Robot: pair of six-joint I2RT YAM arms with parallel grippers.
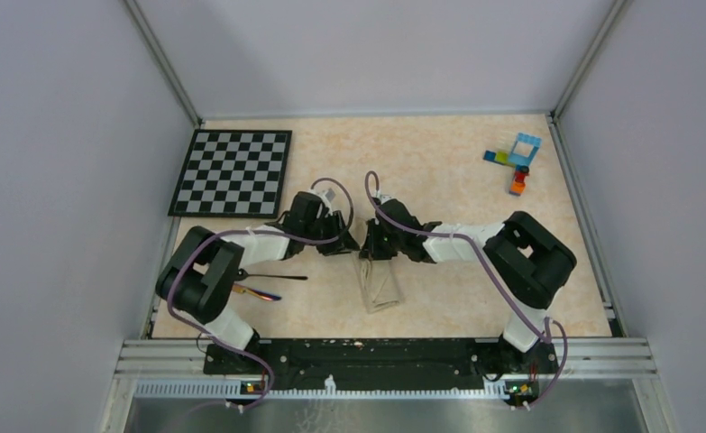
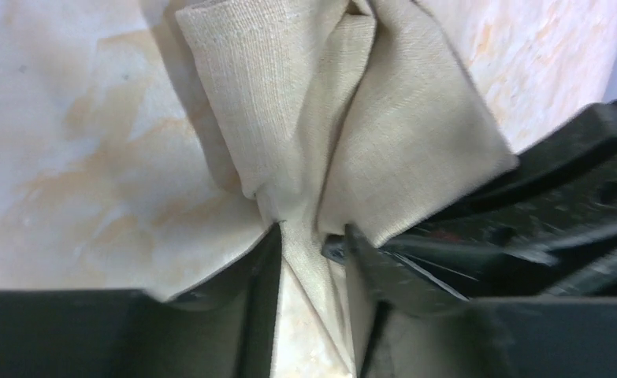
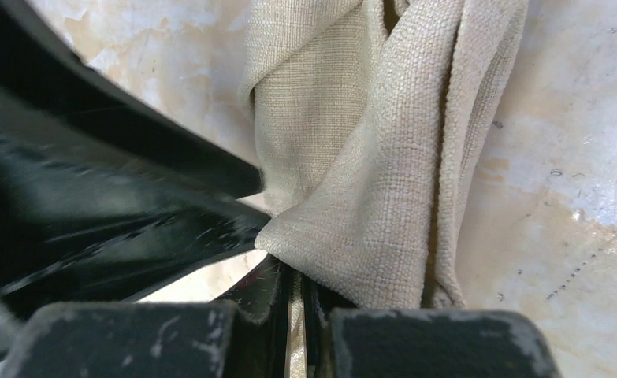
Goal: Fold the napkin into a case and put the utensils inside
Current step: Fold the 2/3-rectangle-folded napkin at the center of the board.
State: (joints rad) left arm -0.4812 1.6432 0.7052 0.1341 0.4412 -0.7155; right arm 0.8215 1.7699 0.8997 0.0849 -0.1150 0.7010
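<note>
No readable text, label, brand or number anywhere in room. Chequered board [image 1: 232, 173]: plain black-white squares, no lettering. Toy bricks [image 1: 516, 161]: too small to tell any marks. Napkin [image 2: 352, 118]: bare weave close up, no tag or print.

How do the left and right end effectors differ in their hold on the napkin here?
The left end effector has its jaws parted, with a napkin fold lying between them; the right end effector is shut on a thin napkin edge. The left reaches in from the napkin's left, the right from its right. Both meet at the napkin's middle.
</note>
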